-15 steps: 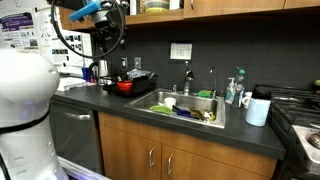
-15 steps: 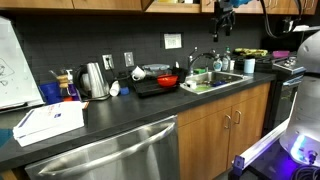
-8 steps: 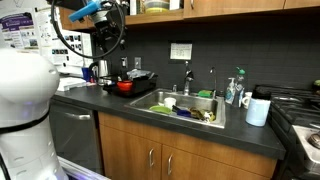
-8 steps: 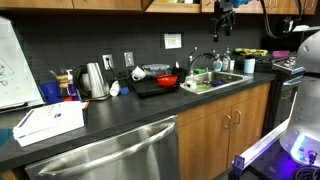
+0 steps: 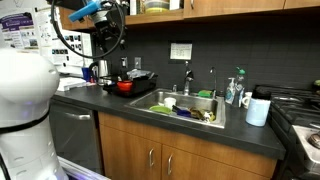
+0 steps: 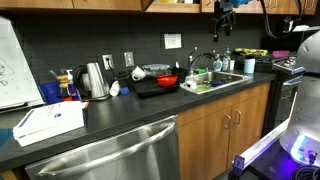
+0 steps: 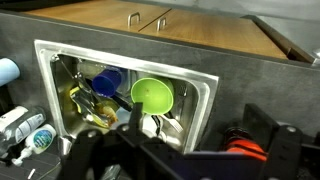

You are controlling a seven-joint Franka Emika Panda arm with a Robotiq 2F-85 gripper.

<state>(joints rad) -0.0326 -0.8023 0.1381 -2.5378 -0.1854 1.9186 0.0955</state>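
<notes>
Pincer (image 6: pixel 221 27) released, empty, hovers high to the left of the sink (image 7: pixel 120 58) in the counter (image 7: pixel 120 25), green bowl (image 7: pixel 152 97) lying inside among dishes; likely approach step, next calls for a move across and descent onto bowl rim.

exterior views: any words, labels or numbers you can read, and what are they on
No text is readable in any view.
wall sign: print too small.
purple poster: blurred.
white box, blue label: blurred.
whiteboard: scribbles, illegible.
</notes>
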